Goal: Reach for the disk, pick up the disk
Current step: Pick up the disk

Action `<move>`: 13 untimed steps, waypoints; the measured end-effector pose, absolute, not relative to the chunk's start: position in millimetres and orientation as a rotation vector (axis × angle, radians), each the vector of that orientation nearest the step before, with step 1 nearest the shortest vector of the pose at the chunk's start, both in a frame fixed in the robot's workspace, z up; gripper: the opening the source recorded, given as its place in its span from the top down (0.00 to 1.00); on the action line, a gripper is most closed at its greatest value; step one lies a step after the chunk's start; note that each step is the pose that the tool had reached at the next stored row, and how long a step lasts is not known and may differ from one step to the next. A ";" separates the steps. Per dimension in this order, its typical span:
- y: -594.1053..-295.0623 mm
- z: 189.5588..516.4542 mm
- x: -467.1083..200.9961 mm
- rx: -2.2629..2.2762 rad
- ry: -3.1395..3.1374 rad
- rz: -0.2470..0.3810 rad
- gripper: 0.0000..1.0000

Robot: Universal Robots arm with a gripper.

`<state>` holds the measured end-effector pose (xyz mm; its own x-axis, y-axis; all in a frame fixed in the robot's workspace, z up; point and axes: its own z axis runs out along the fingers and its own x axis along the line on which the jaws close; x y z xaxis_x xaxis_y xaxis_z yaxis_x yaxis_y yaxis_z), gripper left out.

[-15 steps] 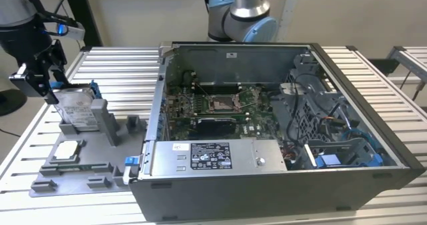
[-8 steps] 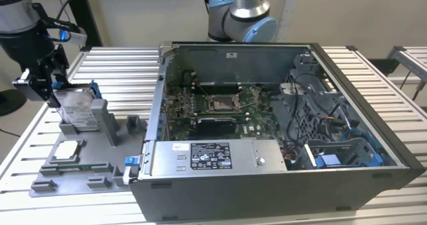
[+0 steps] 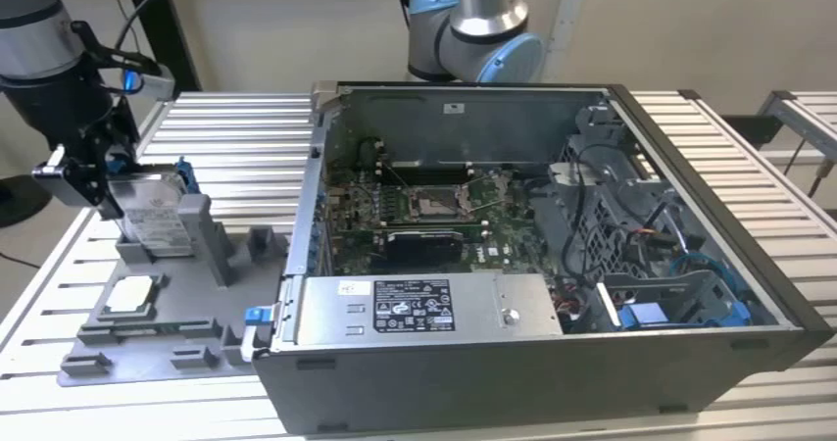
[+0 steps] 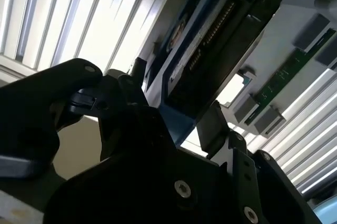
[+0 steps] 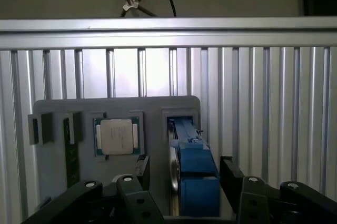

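Note:
The disk (image 3: 155, 211) is a silver metal drive with a white label and blue side rails. It stands on edge in a slot of the grey holder plate (image 3: 196, 294), at the exterior view's left. My gripper (image 3: 112, 171) is down over its upper end. In the first wrist view the disk (image 5: 192, 153) sits between the two black fingers (image 5: 142, 171), which straddle it with a gap on one side. The gripper (image 5: 185, 174) is open. The second wrist view shows the disk's dark underside (image 4: 221, 39) running away from the gripper (image 4: 176, 103).
A small square silver chip (image 3: 131, 296) lies in the holder plate, in front of the disk. The open computer case (image 3: 550, 265) stands close on the exterior view's right, with a big grey box (image 3: 418, 309) inside. A second arm's base (image 3: 471, 29) rises behind it. The slatted metal table (image 3: 235, 137) surrounds all this.

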<state>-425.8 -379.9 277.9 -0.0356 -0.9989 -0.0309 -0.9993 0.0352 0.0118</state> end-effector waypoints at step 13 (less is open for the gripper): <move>-379.8 276.6 -425.8 -2.171 2.250 0.047 1.00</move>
<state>-425.8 -379.8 276.6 -0.0359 -0.9989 -0.0308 -0.9993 0.0355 0.0119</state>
